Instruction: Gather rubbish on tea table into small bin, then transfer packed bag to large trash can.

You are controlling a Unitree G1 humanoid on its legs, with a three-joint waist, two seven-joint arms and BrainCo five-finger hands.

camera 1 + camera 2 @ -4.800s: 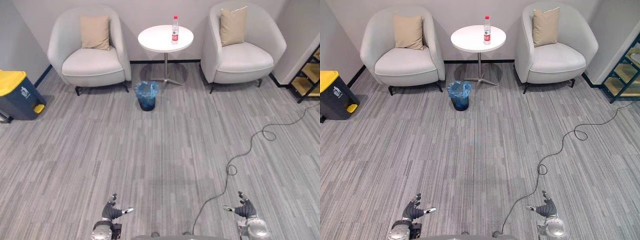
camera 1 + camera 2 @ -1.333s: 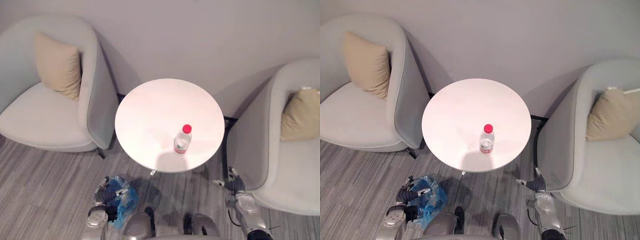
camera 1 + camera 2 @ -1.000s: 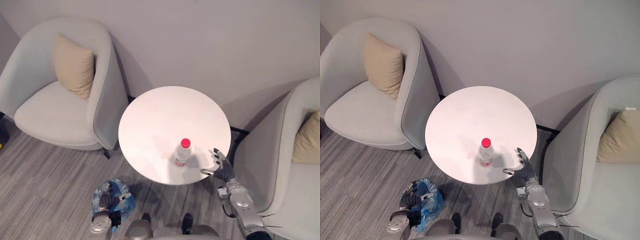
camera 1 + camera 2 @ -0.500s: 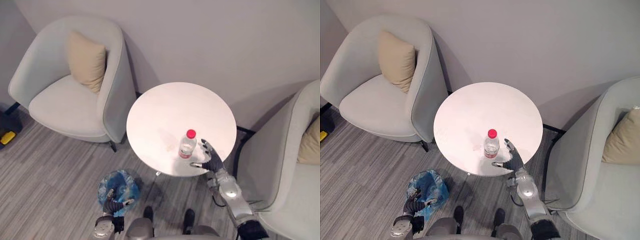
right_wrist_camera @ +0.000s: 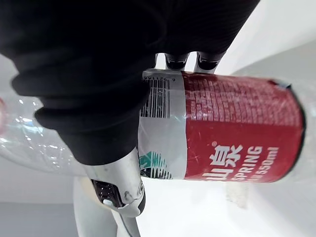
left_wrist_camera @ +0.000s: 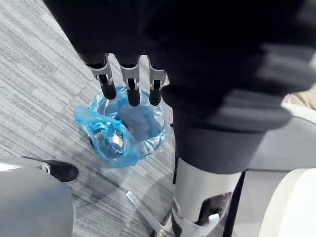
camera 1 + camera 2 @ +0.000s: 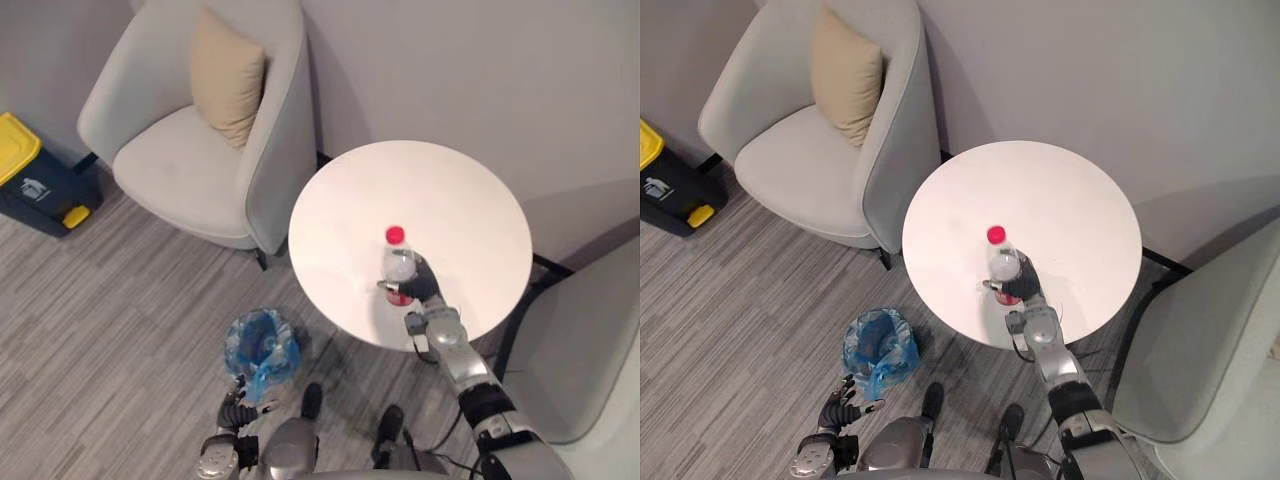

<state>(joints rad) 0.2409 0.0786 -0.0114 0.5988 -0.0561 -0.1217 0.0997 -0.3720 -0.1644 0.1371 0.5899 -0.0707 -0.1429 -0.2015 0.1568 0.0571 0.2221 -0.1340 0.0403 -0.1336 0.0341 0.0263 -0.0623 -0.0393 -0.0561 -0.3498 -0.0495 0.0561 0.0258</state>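
1. A clear plastic water bottle [image 7: 397, 260] with a red cap and a red label stands upright on the round white tea table [image 7: 470, 190]. It is toward the table's near edge, on the robot's side. The pictures do not show whether its base has left the tabletop.
2. The right hand [image 7: 421, 287] is wrapped round the bottle's lower half, at the label. In the right wrist view its fingertips [image 5: 177, 60] show past the far side of the bottle and the thumb [image 5: 112, 183] lies on the near side.
3. The left hand [image 7: 843, 398] hangs low by the robot's side. Its fingers [image 6: 129, 91] are straight and relaxed and hold nothing.
4. The small bin [image 7: 262, 343], lined with a blue bag, stands on the carpet near the table's near-left edge, just beyond the left hand. The bag's mouth is open.
5. To do this step well, the grip should probably be firm at the label, where the thin plastic gives least. The bottle should then go straight up, clear of the table edge. From there it should travel left and down, and be let go only when it is right over the bag's open mouth.
6. A large trash can [image 7: 30, 180] with a yellow lid stands well apart, beyond the armchair [image 7: 190, 170].
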